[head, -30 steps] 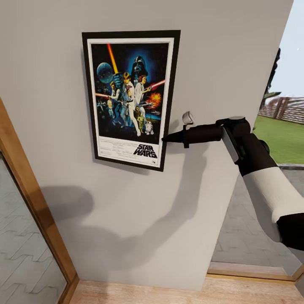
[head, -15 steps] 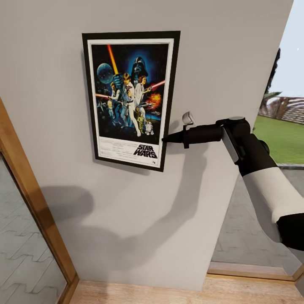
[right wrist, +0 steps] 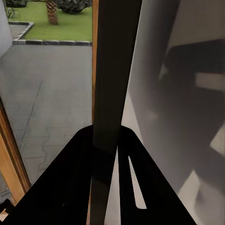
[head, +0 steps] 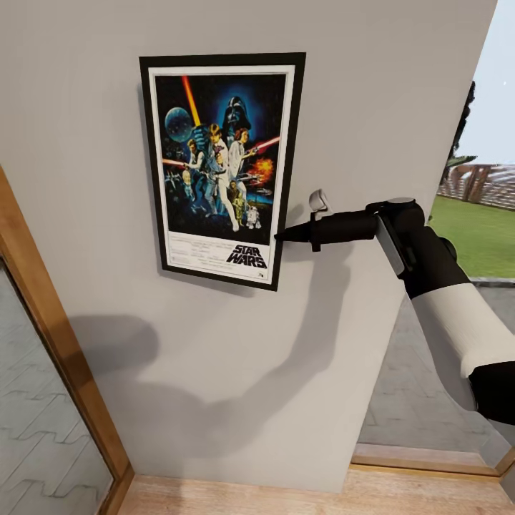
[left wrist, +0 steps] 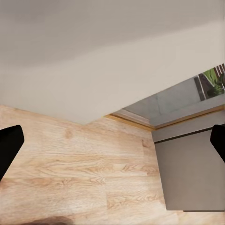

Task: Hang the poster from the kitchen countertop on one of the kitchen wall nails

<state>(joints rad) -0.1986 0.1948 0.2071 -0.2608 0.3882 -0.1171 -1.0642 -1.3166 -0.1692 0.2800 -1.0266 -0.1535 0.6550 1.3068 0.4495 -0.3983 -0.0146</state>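
Nothing has moved since the earlier head-view pictures — the poster [head: 222,168], the right arm and the camera all sit exactly where they were a second ago.

The poster is held just in front of the off-white wall [head: 372,86], upright with a slight lean, its top edge high in the head view. The right gripper [head: 280,233] reaches in sideways from the poster's right and meets the black frame low on that edge, level with the "STAR WARS" logo. In the right wrist view the frame [right wrist: 110,93] runs edge-on straight down between the two dark fingers [right wrist: 70,187], which sit closed on it from either side — so the fingers are clamped on the poster's edge. A grip on the side edge keeps the arm off the picture face while the back is still clear of the wall.

No nail can be made out; if there is one here it is hidden behind the frame, so I cannot tell whether the poster hangs by itself or only by the grip. My guess is the task is still under way, the hold kept until the poster is hung.

The left gripper [left wrist: 112,140] points down at a wooden floor [left wrist: 70,164], its fingers wide apart at either border of the left wrist view, holding nothing.
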